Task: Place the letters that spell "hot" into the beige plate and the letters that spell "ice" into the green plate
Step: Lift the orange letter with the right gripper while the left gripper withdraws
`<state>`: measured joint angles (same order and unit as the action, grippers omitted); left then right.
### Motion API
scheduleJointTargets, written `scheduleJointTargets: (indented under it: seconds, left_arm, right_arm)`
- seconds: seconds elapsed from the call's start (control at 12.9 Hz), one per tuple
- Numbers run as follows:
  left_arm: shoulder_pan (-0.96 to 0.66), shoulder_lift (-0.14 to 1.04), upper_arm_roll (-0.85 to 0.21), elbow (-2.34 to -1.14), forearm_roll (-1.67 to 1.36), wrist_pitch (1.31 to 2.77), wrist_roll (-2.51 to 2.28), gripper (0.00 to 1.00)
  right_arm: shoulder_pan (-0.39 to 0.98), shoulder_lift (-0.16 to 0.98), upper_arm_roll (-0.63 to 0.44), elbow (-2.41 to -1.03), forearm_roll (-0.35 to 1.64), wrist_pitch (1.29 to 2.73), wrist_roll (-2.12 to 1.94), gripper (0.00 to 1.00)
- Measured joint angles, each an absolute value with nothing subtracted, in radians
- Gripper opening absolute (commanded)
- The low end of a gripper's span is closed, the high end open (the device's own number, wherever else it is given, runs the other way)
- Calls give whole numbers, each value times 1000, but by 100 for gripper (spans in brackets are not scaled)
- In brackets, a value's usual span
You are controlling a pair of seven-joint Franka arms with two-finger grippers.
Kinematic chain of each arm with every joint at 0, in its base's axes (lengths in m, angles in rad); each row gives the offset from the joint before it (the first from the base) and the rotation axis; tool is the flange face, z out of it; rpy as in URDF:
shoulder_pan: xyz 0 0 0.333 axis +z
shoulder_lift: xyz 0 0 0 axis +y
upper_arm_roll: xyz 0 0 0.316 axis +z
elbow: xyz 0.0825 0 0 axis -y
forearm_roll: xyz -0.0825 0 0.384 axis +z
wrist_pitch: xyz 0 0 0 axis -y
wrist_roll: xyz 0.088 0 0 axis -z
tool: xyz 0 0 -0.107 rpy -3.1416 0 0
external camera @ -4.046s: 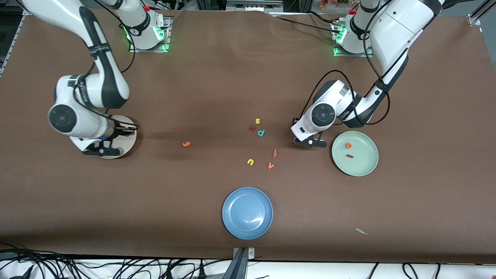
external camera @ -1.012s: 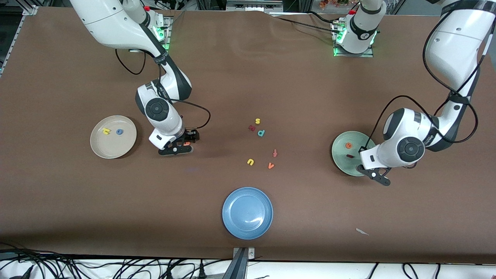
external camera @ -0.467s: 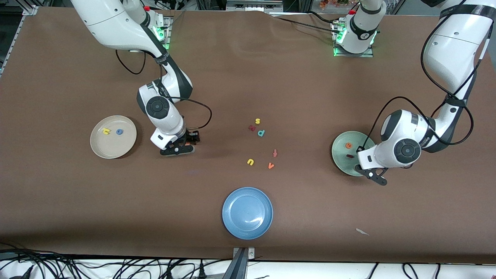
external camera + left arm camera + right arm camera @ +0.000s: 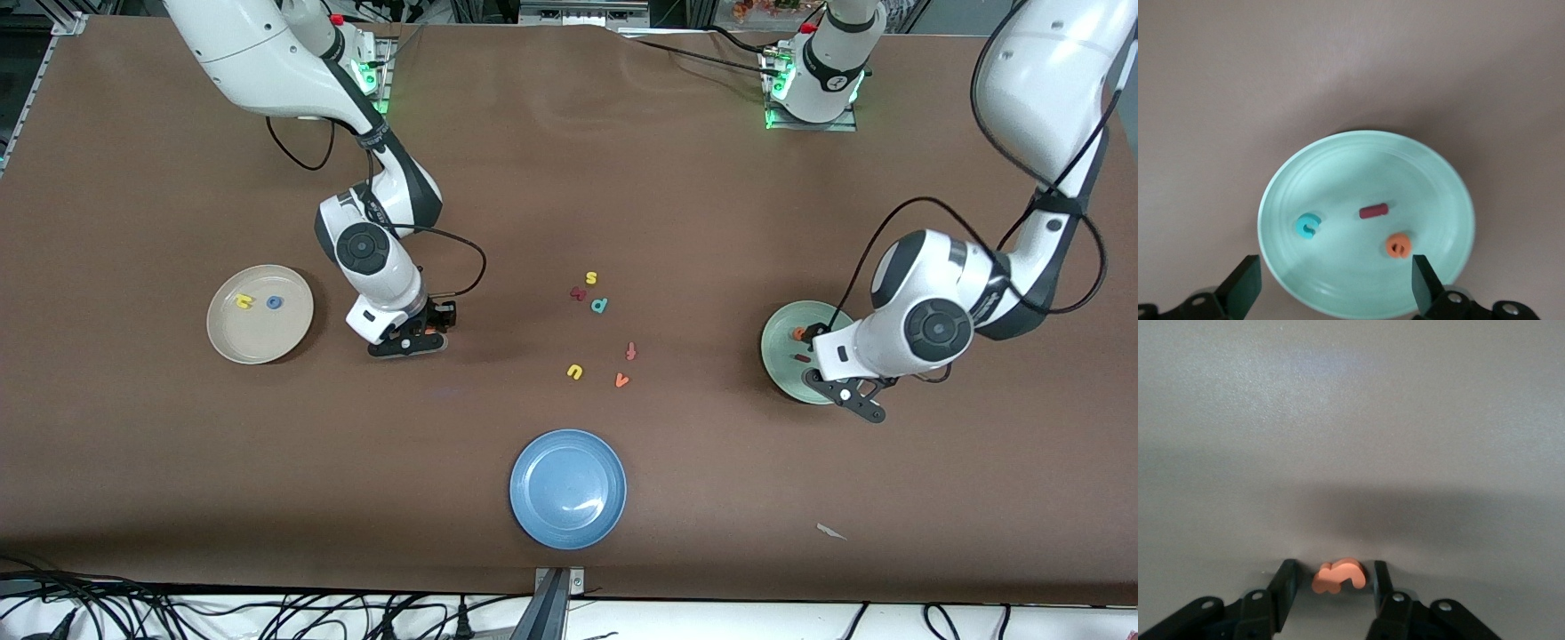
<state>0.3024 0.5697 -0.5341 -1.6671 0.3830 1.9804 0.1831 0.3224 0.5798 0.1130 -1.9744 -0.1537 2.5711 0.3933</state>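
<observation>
The green plate (image 4: 1338,167) holds the teal c (image 4: 1307,226), the dark red i (image 4: 1373,211) and the orange e (image 4: 1398,245). My left gripper (image 4: 1335,293) hangs open over that plate's right side in the front view, with nothing between its fingers. In the front view the left gripper (image 4: 845,391) hides the c. The beige plate (image 4: 258,336) holds the yellow h (image 4: 244,300) and the blue o (image 4: 274,302). My right gripper (image 4: 1331,580) is down at the table beside the beige plate. Its fingers straddle the orange t (image 4: 1339,577), with a thin gap on each side.
A blue plate (image 4: 568,488) lies near the front edge. Loose letters sit mid-table: yellow s (image 4: 591,278), a dark red letter (image 4: 578,292), teal p (image 4: 599,305), red-orange f (image 4: 631,350), yellow u (image 4: 575,372), orange v (image 4: 621,380). A paper scrap (image 4: 831,532) lies toward the left arm's end.
My left gripper has opened over the green plate and the hand has shifted slightly. My right gripper has come down to the orange t, its fingers drawing in toward it.
</observation>
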Motion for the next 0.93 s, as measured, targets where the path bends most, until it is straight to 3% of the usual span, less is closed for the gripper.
scheduleJointTargets:
  seconds: [0.47,0.62,0.78,0.93]
  left_arm:
    - [287,424,-638,-1381,331,1722,183,100]
    - [287,410,-636,-1346,323,1689,183,100]
    - [258,383,-582,-1332,281,1680,182,100]
    - [154,319,-402,-1328,143,1659,183,100]
  right_arm:
    - [322,577,113,-1974,-154,2570,393,28]
    - [322,577,113,-1974,-154,2570,393,17]
    - [322,577,113,-1974,-154,2570,393,18]
    - [322,577,113,-1973,-154,2569,393,18]
